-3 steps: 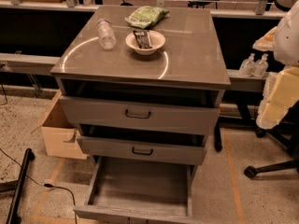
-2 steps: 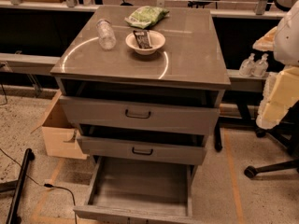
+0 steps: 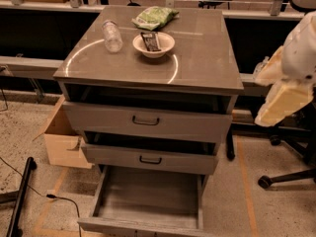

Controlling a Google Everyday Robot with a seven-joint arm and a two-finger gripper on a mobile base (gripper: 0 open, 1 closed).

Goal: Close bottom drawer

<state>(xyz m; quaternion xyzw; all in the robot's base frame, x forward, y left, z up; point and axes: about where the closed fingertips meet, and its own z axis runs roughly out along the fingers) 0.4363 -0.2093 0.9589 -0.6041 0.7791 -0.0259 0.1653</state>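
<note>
The bottom drawer (image 3: 148,201) of the grey cabinet (image 3: 197,68) stands pulled far out. Its wood-grain floor is bare and empty, and its front panel (image 3: 128,227) is cut off by the lower edge of the view, so its handle is hidden. The middle drawer (image 3: 150,158) and the top drawer (image 3: 146,120) each stick out a little and show dark bar handles. My gripper (image 3: 284,98) hangs with the white and cream arm at the right edge, level with the top drawer, well away from the bottom drawer.
On the cabinet top are a clear bottle (image 3: 112,35), a white bowl (image 3: 153,44) holding a dark packet, and a green bag (image 3: 154,18). An open cardboard box (image 3: 61,139) stands left of the cabinet. A black pole (image 3: 20,196) and cable lie at left; chair wheels (image 3: 265,181) at right.
</note>
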